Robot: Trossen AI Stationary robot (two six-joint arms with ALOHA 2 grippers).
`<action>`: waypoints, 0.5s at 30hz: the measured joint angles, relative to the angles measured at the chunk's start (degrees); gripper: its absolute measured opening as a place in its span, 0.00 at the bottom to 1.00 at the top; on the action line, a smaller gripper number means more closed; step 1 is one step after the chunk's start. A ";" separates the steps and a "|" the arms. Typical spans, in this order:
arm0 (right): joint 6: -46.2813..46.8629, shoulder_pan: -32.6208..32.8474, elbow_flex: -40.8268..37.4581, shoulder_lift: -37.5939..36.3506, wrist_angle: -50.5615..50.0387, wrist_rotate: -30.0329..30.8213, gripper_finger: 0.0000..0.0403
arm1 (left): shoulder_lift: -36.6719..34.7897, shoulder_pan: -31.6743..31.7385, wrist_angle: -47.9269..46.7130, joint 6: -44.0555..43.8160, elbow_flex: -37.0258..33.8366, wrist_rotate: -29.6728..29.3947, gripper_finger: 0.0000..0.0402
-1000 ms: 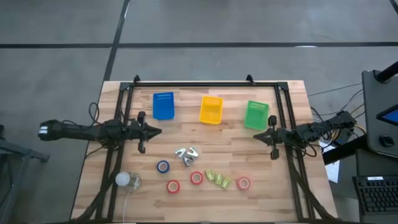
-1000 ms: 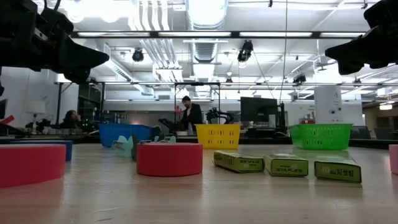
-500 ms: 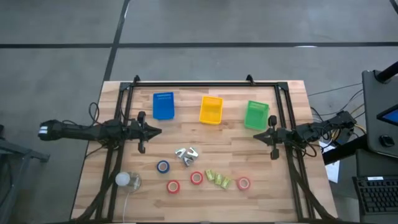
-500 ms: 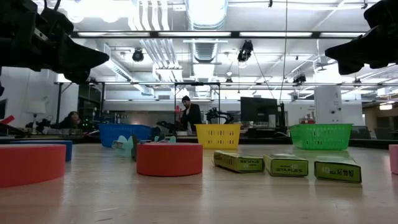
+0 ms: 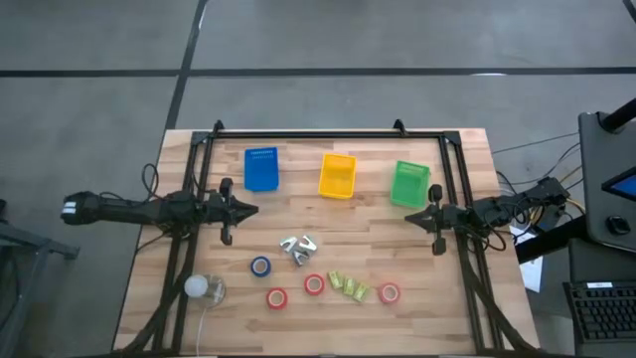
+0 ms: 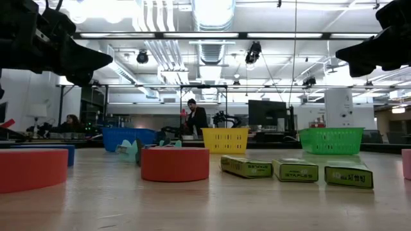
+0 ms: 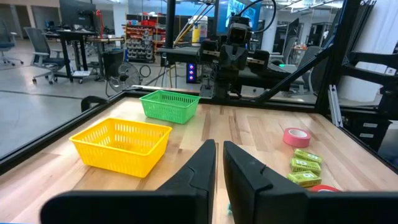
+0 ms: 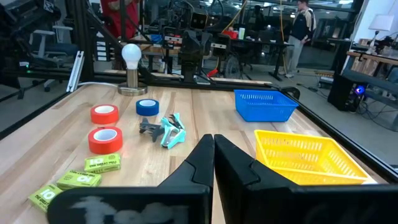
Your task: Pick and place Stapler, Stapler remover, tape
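Observation:
Three red tape rolls (image 5: pixel 276 297) (image 5: pixel 314 285) (image 5: pixel 389 292) and a blue tape roll (image 5: pixel 260 267) lie flat near the table's near edge. Between them sit several small green staple boxes (image 5: pixel 349 286). A cluster of grey and teal staple removers (image 5: pixel 298 246) lies toward the middle. No stapler shows. My left gripper (image 5: pixel 248 210) hovers over the table's left side, shut, above and apart from everything. My right gripper (image 5: pixel 412 216) hovers over the right side, shut, also touching nothing. The right wrist view shows the removers (image 8: pixel 165 129) and the blue roll (image 8: pixel 147 107).
A blue bin (image 5: pixel 260 169), a yellow bin (image 5: pixel 337 176) and a green bin (image 5: pixel 409 183) stand in a row toward the far edge. A white bulb on a stand (image 5: pixel 198 287) sits at the near left corner. A black frame (image 5: pixel 308 133) borders the table. Bare wood lies between bins and objects.

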 joint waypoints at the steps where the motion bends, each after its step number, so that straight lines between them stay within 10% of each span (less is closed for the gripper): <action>1: -0.01 -0.01 -0.02 0.00 0.02 -0.01 0.02 | 0.01 0.00 0.01 0.02 0.00 0.00 0.09; 15: 23.33 -0.02 -0.02 -0.01 3.41 0.01 0.02 | 0.00 0.01 0.01 0.00 0.00 0.00 0.09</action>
